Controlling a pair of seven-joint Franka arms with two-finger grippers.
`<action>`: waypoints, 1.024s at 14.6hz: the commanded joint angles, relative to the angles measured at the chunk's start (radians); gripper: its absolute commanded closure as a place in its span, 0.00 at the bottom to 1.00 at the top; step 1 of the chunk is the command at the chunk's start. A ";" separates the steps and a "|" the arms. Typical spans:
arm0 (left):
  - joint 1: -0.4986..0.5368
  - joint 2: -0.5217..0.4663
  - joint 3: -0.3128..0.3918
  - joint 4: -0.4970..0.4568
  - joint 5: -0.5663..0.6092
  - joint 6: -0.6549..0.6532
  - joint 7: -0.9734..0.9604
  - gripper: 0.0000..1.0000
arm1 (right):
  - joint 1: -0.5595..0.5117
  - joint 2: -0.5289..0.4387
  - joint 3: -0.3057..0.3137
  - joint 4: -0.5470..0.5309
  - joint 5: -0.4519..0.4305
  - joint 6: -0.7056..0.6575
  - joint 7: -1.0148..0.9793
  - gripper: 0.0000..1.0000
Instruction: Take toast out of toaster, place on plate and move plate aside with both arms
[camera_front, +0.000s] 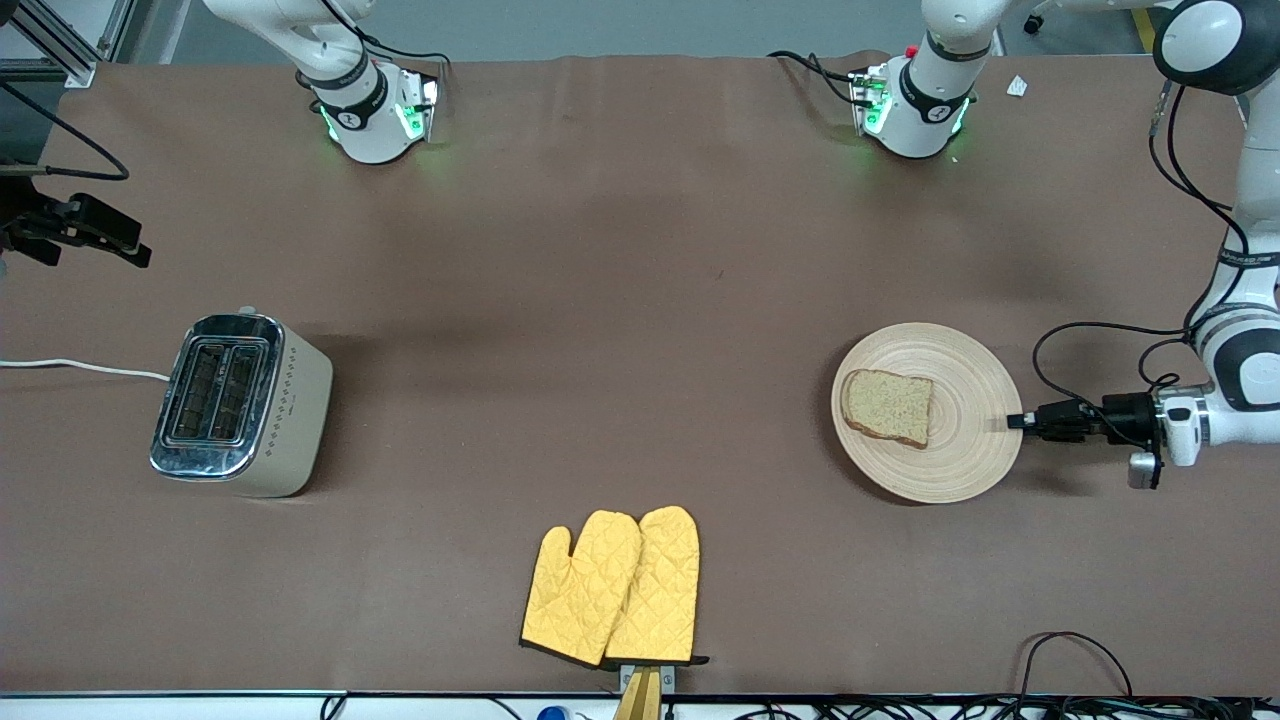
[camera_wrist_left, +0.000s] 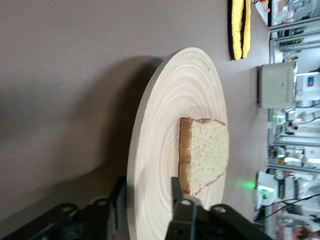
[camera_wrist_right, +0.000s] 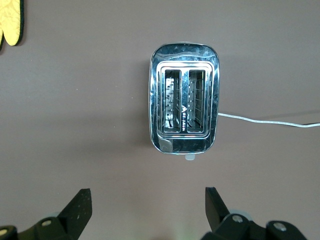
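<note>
**Left gripper at plate rim**

The left gripper (camera_front: 1018, 421) straddled the rim of the plate (camera_front: 960, 440), one finger (camera_wrist_left: 178, 192) above and one below, jaws narrow; contact could not be confirmed. The toast (camera_front: 888, 407), pale cream, speckled, dark-crusted, lay flat on the grooved wooden plate. The right gripper (camera_wrist_right: 147, 207) hung wide open above the chrome-topped toaster (camera_front: 240, 403).
</note>
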 joint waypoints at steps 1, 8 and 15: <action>-0.004 -0.017 -0.035 0.117 0.176 -0.038 0.003 0.00 | -0.005 -0.017 -0.007 0.004 0.004 -0.009 -0.016 0.00; -0.139 -0.279 -0.067 0.179 0.382 -0.037 -0.264 0.00 | -0.024 -0.015 -0.004 0.002 0.004 -0.010 -0.114 0.00; -0.268 -0.479 -0.069 0.174 0.480 -0.069 -0.553 0.00 | -0.019 -0.014 -0.009 0.010 0.002 -0.012 -0.108 0.00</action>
